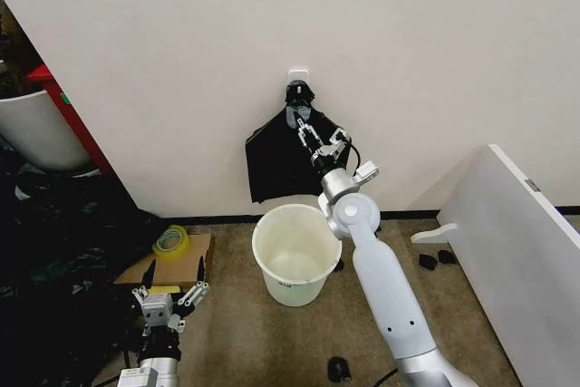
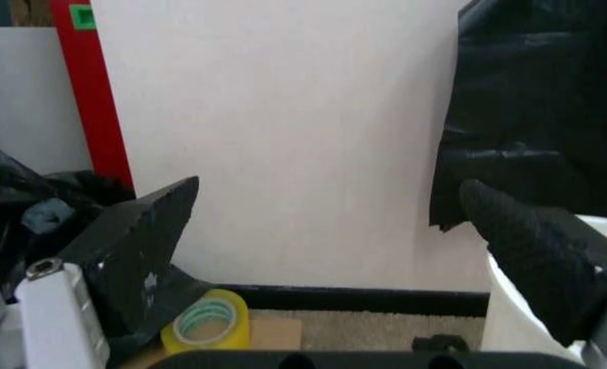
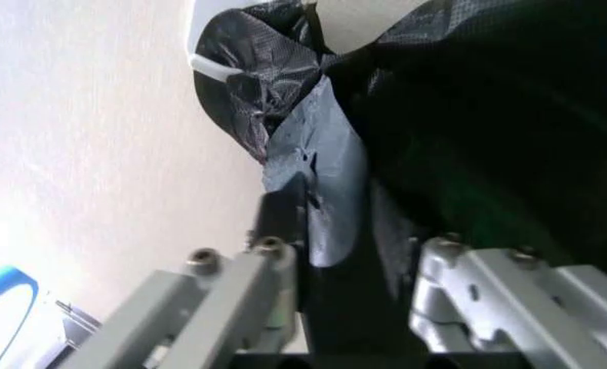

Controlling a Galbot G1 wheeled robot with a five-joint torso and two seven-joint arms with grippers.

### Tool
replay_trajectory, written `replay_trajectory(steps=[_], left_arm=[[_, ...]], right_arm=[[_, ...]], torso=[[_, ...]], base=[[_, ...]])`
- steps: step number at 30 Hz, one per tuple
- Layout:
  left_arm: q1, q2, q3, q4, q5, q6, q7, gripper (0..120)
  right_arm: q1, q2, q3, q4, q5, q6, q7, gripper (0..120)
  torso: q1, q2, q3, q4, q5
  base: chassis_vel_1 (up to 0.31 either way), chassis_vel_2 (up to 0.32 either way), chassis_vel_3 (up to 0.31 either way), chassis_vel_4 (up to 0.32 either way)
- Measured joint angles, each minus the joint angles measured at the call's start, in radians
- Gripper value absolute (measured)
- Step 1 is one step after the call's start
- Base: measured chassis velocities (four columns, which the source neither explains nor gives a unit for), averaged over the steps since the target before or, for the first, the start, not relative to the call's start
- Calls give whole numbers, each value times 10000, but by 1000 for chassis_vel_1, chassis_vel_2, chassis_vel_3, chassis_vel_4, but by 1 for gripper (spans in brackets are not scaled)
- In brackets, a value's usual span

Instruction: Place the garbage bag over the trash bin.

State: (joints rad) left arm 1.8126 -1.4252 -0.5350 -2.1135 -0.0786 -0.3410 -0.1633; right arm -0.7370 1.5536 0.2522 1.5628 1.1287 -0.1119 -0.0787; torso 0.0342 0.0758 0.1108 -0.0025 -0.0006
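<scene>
Our right gripper (image 1: pixel 311 136) pinches a fold of the garbage bag (image 1: pixel 276 162) hanging on the wall above the trash bin (image 1: pixel 295 255). Our left gripper (image 1: pixel 171 289) waits low, fingers spread, holding nothing.

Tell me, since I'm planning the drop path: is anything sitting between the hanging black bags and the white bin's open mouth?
Nothing visible does. The right gripper is up at the black bags hanging on the wall, and the trash bin stands directly below with its mouth open and bare. The left gripper sits low, off to the side.
</scene>
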Motion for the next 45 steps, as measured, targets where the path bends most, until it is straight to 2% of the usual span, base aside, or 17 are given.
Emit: replay_trajectory(steps=[1,6,13,17,21,26,28,34,45], left_arm=[[0,0,0,0,0,0,0,100],[0,-31,23,-8,62,-18,-1,100],[-10,-21,27,1,153,-53,-21,100],[-36,15,46,106,150,-67,-37,100],[-134,55,170,243,161,-69,-46,100],[-231,103,235,255,165,-52,-52,100],[-284,146,275,276,161,-42,-62,100],[-350,221,356,306,139,-38,-76,100],[-511,367,376,363,-121,-42,-92,100]], right_arm=[[0,0,0,0,0,0,0,15],[-116,-128,-105,110,-145,118,-110,0],[-281,-298,-268,317,-305,253,-183,0],[-1145,-641,-435,920,-949,388,-259,0],[-2464,-1331,-591,1933,-2132,509,-426,0],[-3374,-1930,-703,2919,-3177,689,-505,0],[-4145,-2198,-755,3526,-4098,925,-632,0],[-5717,-2252,-825,4263,-5896,1648,-889,0],[-7806,-2269,-828,4461,-8456,3091,-1515,0]], torso=[[0,0,0,0,0],[0,0,0,0,0],[0,0,0,1,0],[0,0,0,1,0],[-1,0,-1,-1,1],[-1,1,-2,-2,0],[-1,0,-1,0,2],[-1,1,-2,1,0],[-1,1,-1,-1,-1]], base=[[0,0,0,0],[0,0,0,0],[0,0,0,0],[0,0,0,0],[0,0,0,0],[0,0,0,0],[0,0,0,0],[0,0,0,0],[0,0,0,0]])
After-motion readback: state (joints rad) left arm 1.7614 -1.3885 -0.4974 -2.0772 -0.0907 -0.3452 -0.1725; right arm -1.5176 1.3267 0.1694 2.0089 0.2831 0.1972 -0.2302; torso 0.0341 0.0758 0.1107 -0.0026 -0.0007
